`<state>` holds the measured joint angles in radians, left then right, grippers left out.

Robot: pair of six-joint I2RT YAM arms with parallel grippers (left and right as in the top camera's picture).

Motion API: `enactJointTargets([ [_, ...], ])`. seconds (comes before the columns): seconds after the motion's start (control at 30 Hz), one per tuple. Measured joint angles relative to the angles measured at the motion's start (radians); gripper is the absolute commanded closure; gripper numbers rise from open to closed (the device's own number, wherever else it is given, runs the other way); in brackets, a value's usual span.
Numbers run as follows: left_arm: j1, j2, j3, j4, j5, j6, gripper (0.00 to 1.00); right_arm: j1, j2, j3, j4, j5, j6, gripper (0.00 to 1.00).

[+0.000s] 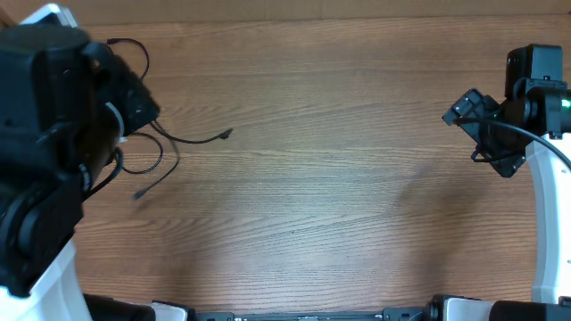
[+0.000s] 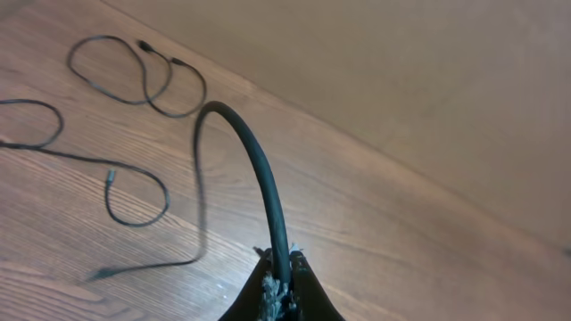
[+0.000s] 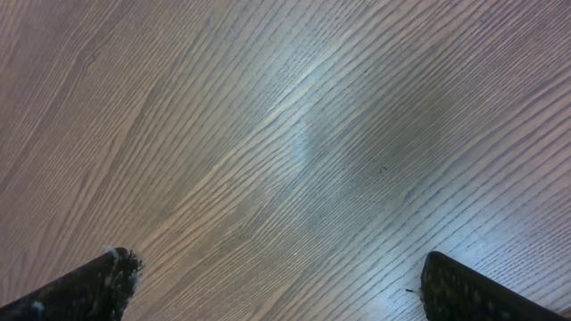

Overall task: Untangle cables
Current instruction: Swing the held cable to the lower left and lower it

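Note:
Several thin black cables lie at the table's left. One (image 1: 198, 141) runs out to a plug, one loops (image 1: 148, 168) to a plug end, and one (image 1: 134, 49) curls at the far edge. My left gripper (image 2: 280, 267) is shut on a black cable (image 2: 259, 165) that arches up from the jaws and drops to the wood, its end lying at the left (image 2: 100, 273). Two more cable loops (image 2: 143, 85) (image 2: 134, 192) lie on the wood beyond. In the overhead view the left arm (image 1: 53, 116) hides its jaws. My right gripper (image 3: 281, 285) (image 1: 483, 135) is wide open and empty over bare wood, far from the cables.
The wooden table (image 1: 339, 205) spans the overhead view. Its far edge meets a plain beige wall (image 2: 428, 80). The left arm's body covers part of the cable pile. The right arm's own lead (image 1: 535, 143) hangs beside it.

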<state>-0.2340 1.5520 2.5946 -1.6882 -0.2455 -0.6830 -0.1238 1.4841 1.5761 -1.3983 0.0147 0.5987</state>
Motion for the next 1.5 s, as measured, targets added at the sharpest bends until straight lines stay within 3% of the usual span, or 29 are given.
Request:
enactJointTargets([
  [0.33,0.251,-0.014,-0.011,0.0,-0.005,-0.03,0.96,0.0,0.0,0.0,0.001,0.0,0.0,0.0],
  [0.6,0.451,-0.023,-0.138,-0.001,0.039,-0.048,0.96,0.0,0.0,0.0,0.0,0.0,0.0,0.0],
  [0.83,0.592,-0.049,-0.257,-0.003,0.077,-0.092,0.96,0.0,0.0,0.0,0.0,0.0,0.0,0.0],
  [1.2,0.796,-0.106,-0.271,-0.002,0.1,-0.1,0.95,0.0,0.0,0.0,0.001,0.0,0.0,0.0],
  [1.5,1.019,-0.11,-0.5,0.001,0.084,-0.145,0.96,0.0,0.0,0.0,0.0,0.0,0.0,0.0],
])
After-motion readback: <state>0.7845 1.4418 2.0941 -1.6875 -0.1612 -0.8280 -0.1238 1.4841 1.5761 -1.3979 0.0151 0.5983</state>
